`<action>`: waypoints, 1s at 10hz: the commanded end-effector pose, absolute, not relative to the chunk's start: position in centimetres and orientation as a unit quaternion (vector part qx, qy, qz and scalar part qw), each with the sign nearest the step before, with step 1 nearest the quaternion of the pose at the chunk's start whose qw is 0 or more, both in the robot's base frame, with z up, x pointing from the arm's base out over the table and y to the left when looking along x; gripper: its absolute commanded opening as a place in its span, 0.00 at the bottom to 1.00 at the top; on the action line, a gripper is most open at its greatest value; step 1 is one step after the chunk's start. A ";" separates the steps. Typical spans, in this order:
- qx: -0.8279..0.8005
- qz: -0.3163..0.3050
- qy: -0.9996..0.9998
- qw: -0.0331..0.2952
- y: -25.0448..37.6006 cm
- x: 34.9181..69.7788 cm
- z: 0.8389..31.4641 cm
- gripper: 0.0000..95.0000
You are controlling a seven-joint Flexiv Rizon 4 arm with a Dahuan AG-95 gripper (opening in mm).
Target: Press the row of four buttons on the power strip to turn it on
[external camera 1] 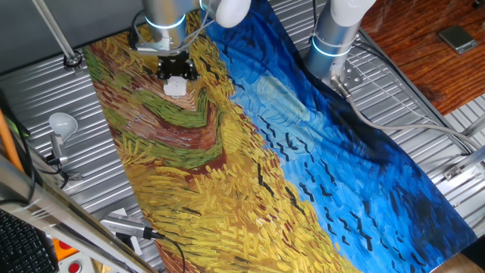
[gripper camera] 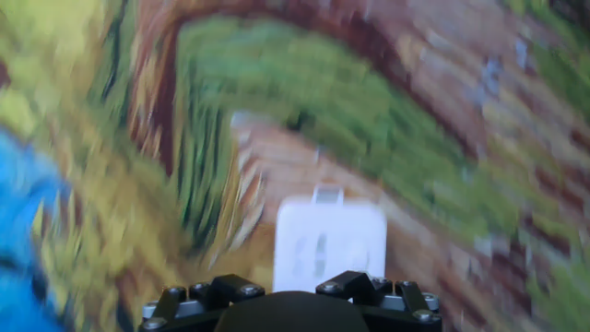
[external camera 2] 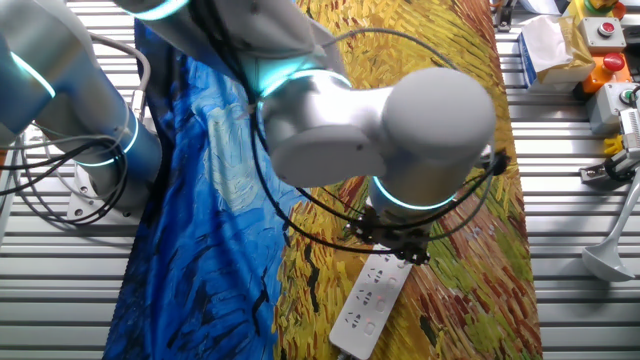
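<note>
The power strip is a white bar lying on the painted cloth, its near end free and its far end under my hand. Faint pale marks along its top face are the row of four buttons, barely discernible. My gripper hangs right over the strip's upper end, with the arm's big joint above the fingers. In one fixed view the gripper stands above a white piece of the strip. The hand view shows the strip's end just ahead of the black gripper body; no fingertips show.
A white ladle sits left of the cloth on the ribbed metal table. A second arm's base stands at the cloth's far side. Boxes with red buttons and tools lie at the table edges.
</note>
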State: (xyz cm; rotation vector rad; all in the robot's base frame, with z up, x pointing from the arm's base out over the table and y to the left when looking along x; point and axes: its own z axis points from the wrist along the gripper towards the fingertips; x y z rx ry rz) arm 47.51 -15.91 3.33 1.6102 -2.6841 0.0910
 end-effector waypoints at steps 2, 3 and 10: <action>0.521 0.034 -0.853 -0.001 -15.9 47.5 2.5 0.80; 0.520 0.035 -0.853 -0.002 -15.9 47.3 2.5 0.80; 0.519 0.033 -0.854 -0.008 -16.3 46.4 2.5 0.80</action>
